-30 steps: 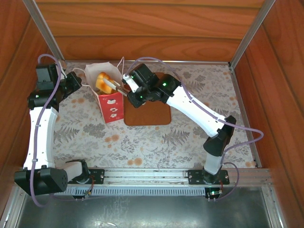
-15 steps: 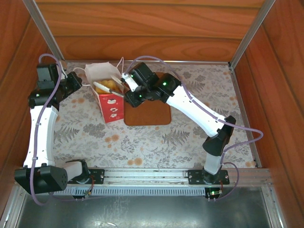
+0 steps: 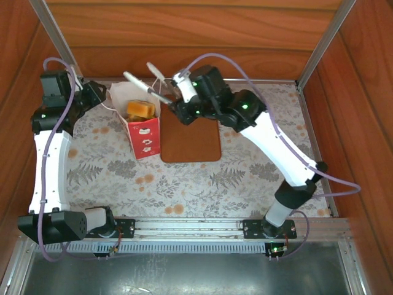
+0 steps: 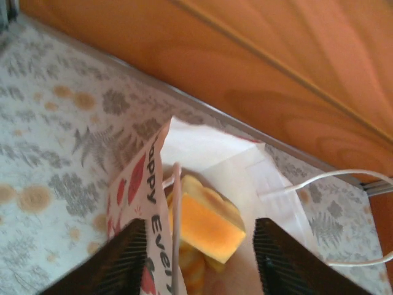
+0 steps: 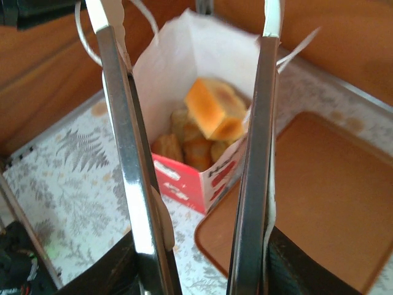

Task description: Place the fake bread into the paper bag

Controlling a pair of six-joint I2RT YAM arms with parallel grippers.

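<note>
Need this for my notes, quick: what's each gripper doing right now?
Left gripper: open, holding nothing, at the paper bag.
Right gripper: closed on the tongs, which are empty.

The squarish loaf [image 5: 215, 109] lies on top of the other pastries [image 5: 167, 147] inside the paper bag [image 5: 184, 181].

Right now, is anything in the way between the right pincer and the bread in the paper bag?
Nothing visible blocks it. The right pincer grips the tongs, whose arms are spread and empty. Between them, the paper bag has its mouth wide open, and the squarish loaf lies uncovered on top of the other bread.
</note>
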